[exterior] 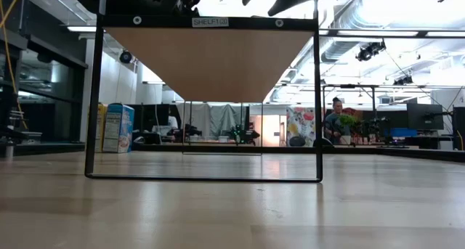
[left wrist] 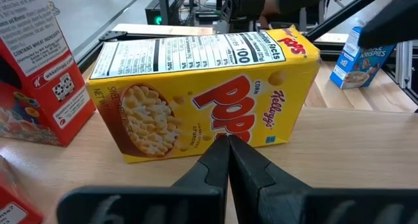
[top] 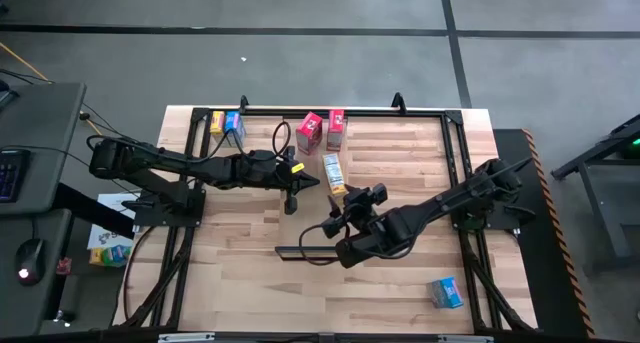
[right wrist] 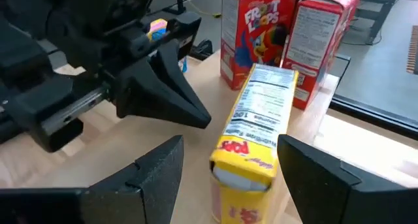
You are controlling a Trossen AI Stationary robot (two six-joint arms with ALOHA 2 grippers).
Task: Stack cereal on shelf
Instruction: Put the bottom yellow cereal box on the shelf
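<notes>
Now the right gripper (right wrist: 225, 168), fingers spread wide, should straddle the yellow cereal box (top: 334, 172) lying on the raised shelf just before the two red boxes (top: 320, 129), centring before it clenches, while the pinched-together left gripper (top: 291, 200) stays still.

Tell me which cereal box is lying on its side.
The yellow box between both grippers, left and right. The red boxes behind it stand upright.
</notes>
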